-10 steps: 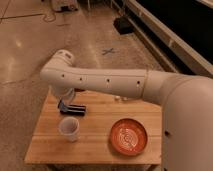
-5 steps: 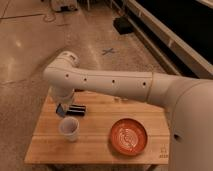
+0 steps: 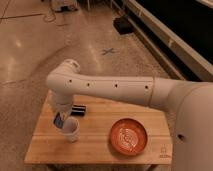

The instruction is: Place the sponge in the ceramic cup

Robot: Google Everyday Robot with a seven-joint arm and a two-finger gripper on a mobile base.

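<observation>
- Arm (image 3: 107, 89): white, comes in from the R, runs L across the back of the table, bends at the elbow and drops down twd the table's L part.
- Gripper (image 3: 61, 118): low over the table's L side, just up-left of the ceramic cup (image 3: 71, 132); mostly hidden behind the wrist. Looks clamped on the sponge (image 3: 57, 121).
- Sponge: small light-blue pad, tilted, at the gripper tip. Sits right by the cup's L rim, near touching; not inside the cup. Can't tell if its lower corner meets the rim.
- Ceramic cup: plain white, upright, tapers down; on the wooden table (image 3: 95, 147), L of centre, twd the front.
- Black bar (image 3: 78, 109): lies flat on the table behind the cup, just R of the wrist, apart from the cup.
- Orange plate (image 3: 129, 136): round, pale swirl pattern; R of the cup, well apart from it.
- Floor (image 3: 30, 55): shiny, speckled; blue X mark (image 3: 107, 51) beyond the table.
</observation>
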